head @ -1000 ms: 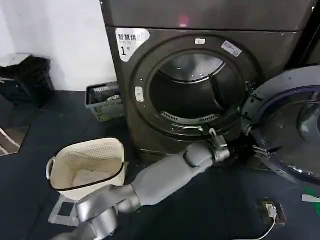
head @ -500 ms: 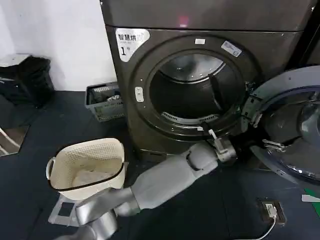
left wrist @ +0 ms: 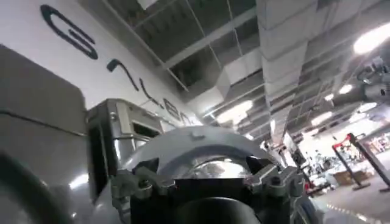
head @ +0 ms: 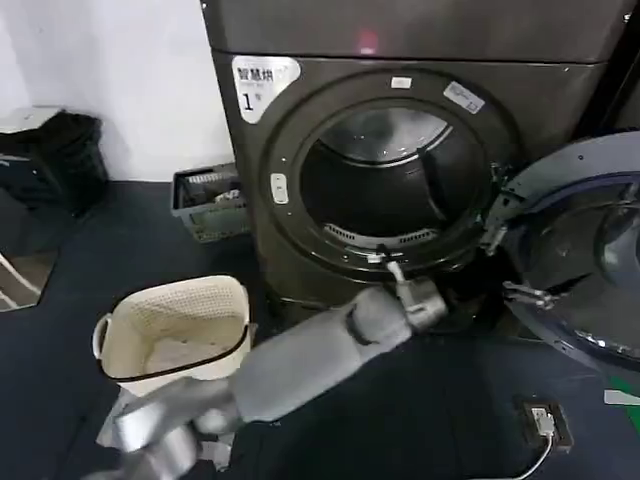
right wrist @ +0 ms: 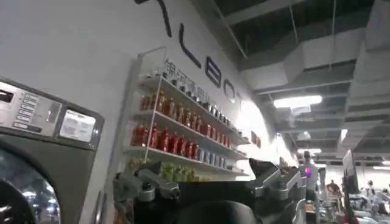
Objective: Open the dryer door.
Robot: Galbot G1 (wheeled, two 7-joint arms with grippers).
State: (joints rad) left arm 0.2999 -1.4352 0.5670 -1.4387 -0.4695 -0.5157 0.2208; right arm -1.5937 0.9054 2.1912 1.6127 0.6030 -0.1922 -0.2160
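Note:
The dryer [head: 300, 250], a dark grey-brown machine with a white "1" label [head: 258, 80], stands with its round opening [head: 385, 185] exposed. The dryer door [head: 575, 250] hangs swung wide to the right, its grey-blue inner side facing me. In the left wrist view the door [left wrist: 201, 146] shows beyond the jaws. My left arm reaches across from lower left. Its left gripper [head: 392, 270] [left wrist: 207, 176] sits at the door's lower left edge, open and holding nothing. My right gripper [right wrist: 204, 176] is open and empty, pointing away at a wall.
A cream laundry basket [head: 175, 330] stands on the floor at left, under my left arm. A grey crate [head: 205, 205] sits by the wall beside the dryer. A socket with a cable [head: 545, 420] lies at lower right. Another machine [right wrist: 36, 152] and a bottle shelf [right wrist: 177, 137] appear in the right wrist view.
My left gripper has drawn back slightly leftward but is still at the open door's edge. The door stays wide open.

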